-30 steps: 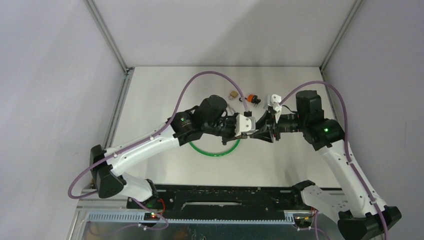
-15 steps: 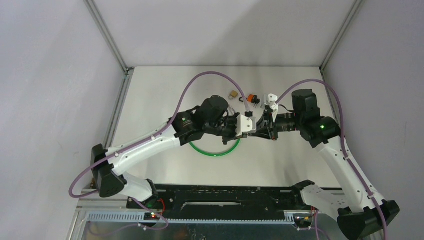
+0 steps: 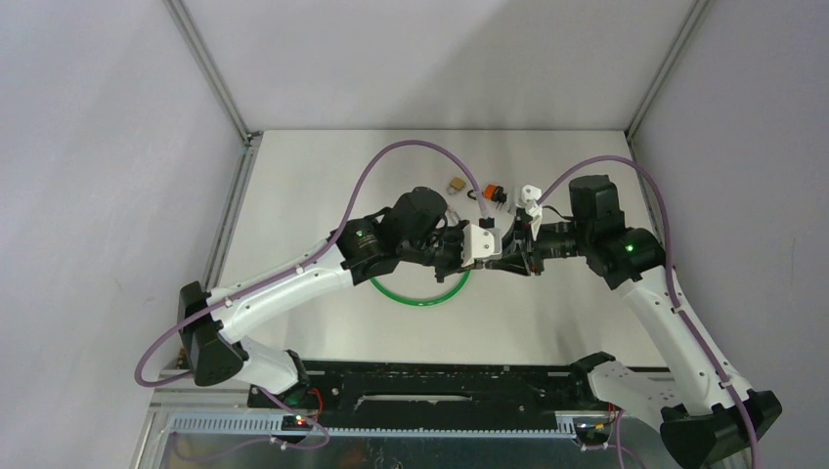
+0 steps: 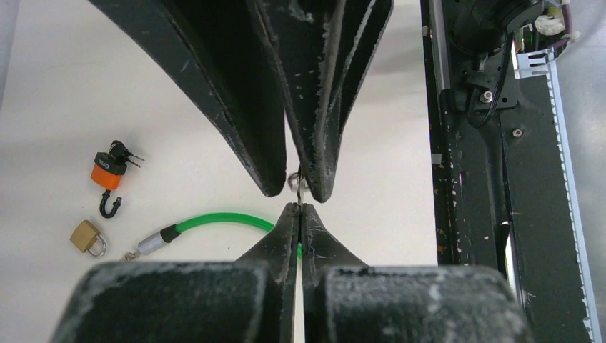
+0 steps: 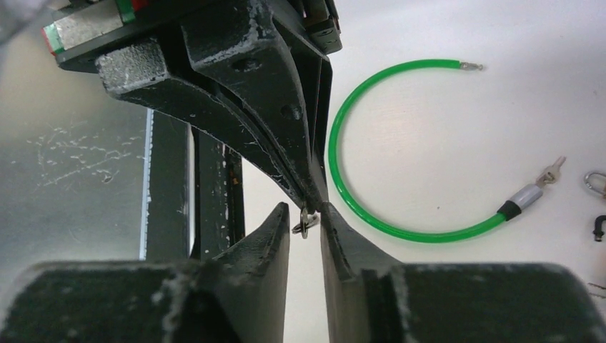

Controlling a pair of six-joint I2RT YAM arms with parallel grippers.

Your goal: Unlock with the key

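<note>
Between right fingers (image 5: pixel 259 266) (grip unclear), left fingers (image 5: pixel 251 107) pinch a key (image 5: pixel 306 221), hidden overhead.

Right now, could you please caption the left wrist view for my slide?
Shut left gripper holds a small metal ring inside the open right gripper; green cable, orange padlock, brass padlock beside.

Your cell: a pale tabletop boxed in by plain grey walls.
You have a white table (image 3: pixel 293 186) under soft, even light. Blank panels stand on the left (image 3: pixel 98 147), far (image 3: pixel 440 59) and right (image 3: pixel 753 147) sides. Aluminium posts (image 3: pixel 205 68) rise from both far corners. A black rail (image 3: pixel 420 376) and a metal sheet (image 3: pixel 440 451) line the near edge.
</note>
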